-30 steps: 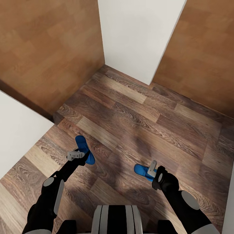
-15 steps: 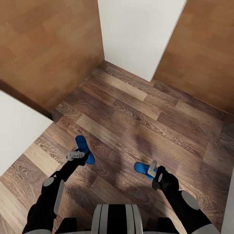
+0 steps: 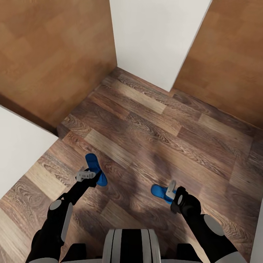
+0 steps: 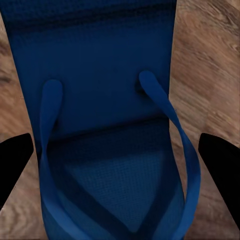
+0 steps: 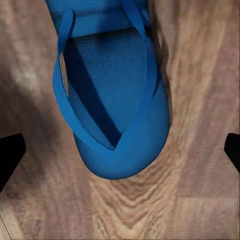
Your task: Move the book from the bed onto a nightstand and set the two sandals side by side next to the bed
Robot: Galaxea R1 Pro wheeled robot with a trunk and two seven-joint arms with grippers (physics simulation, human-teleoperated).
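The view has shifted slightly: left gripper [image 3: 86, 174] spread over one sandal [image 3: 95, 169], right gripper [image 3: 171, 190] spread over the other sandal [image 3: 159, 192]; white wall [image 3: 157, 40] stands ahead.

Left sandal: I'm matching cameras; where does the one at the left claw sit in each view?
Head view: left sandal, lower left, at the left claw.
Left wrist view: left sandal, between the dark fingertips.
Right wrist view: the other sandal.
Shared landmark: wood-plank floor.

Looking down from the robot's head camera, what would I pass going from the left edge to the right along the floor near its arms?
Left gripper → first blue sandal → bare wood-plank floor → second blue sandal → right gripper.
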